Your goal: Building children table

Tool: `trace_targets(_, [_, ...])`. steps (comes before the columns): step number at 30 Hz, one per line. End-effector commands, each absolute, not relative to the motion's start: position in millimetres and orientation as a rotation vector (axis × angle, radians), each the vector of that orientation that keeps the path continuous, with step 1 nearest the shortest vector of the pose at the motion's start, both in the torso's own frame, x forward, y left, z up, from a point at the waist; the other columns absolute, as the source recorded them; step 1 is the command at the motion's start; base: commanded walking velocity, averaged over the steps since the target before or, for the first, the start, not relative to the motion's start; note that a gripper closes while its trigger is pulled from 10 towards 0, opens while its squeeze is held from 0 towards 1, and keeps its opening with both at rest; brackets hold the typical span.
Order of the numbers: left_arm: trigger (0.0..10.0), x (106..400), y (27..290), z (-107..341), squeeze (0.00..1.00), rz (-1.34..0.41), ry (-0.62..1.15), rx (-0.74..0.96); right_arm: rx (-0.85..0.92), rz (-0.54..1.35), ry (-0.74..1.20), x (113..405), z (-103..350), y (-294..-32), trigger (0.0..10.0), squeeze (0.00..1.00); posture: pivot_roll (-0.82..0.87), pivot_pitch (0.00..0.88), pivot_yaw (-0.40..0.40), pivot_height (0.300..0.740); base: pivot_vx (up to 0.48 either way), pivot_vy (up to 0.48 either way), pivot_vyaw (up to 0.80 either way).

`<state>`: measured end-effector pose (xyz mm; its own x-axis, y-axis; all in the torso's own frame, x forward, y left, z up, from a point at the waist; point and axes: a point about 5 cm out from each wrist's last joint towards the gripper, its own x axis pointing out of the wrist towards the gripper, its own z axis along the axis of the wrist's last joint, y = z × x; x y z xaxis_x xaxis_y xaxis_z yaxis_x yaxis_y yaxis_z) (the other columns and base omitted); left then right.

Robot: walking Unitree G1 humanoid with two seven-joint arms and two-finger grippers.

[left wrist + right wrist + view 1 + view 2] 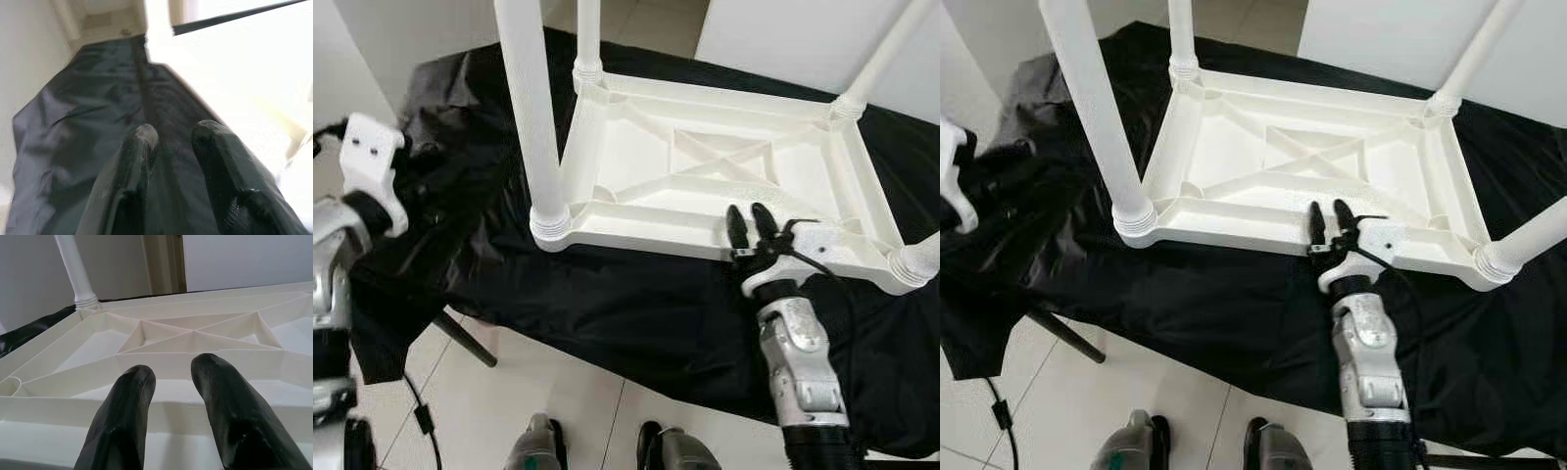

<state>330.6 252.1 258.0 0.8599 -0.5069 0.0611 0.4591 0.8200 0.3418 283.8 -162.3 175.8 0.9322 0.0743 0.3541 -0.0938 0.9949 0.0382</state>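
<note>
A white plastic children's table (636,227) lies upside down on a black cloth (607,284), its ribbed underside facing up. Its white legs stand upward from the corners: a thick near-left leg (533,108), a far-left leg (588,39), a far-right leg (881,59) and a near-right leg (920,259) leaning outward. My right gripper (750,223) rests at the table's near rim, narrowly open, with nothing between its fingers (127,396). My left gripper (173,134) hovers over the black cloth left of the table, narrowly open and holding nothing.
The cloth covers a low stand whose dark leg (465,338) slants to the tiled floor. A black cable (421,411) hangs above the floor at the near left. My feet (538,446) stand close to the cloth's front edge. White walls close in behind.
</note>
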Motion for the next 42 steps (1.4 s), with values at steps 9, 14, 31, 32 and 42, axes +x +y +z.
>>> trace_targets(9, [10.0,359,226,257,0.0,-0.276,-0.253,0.218,0.081,0.085,-0.331,268,170,-153,10.0,0.0,0.1,0.177,-0.026,0.74,0.0,0.0,0.0])
trace_targets(14, [10.0,362,200,261,0.0,-0.336,-0.297,0.164,0.03,0.01,-0.311,255,166,-156,10.0,0.0,0.09,0.179,-0.024,0.74,0.0,0.0,0.0])
trace_targets(31, [10.0,355,146,250,0.0,-0.486,-0.319,0.075,-0.076,-0.566,-0.12,242,142,-224,10.0,0.0,0.09,0.176,-0.019,0.74,0.0,0.0,0.0])
trace_targets(32, [10.0,355,145,249,0.0,-0.485,-0.316,0.073,-0.087,-0.578,-0.125,242,143,-225,10.0,0.0,0.09,0.176,-0.019,0.74,0.0,0.0,0.0])
trace_targets(42, [10.0,352,138,247,0.0,-0.477,-0.306,0.072,-0.043,-0.651,-0.052,260,135,-232,10.0,0.0,0.12,0.196,-0.026,0.74,0.0,0.0,0.0])
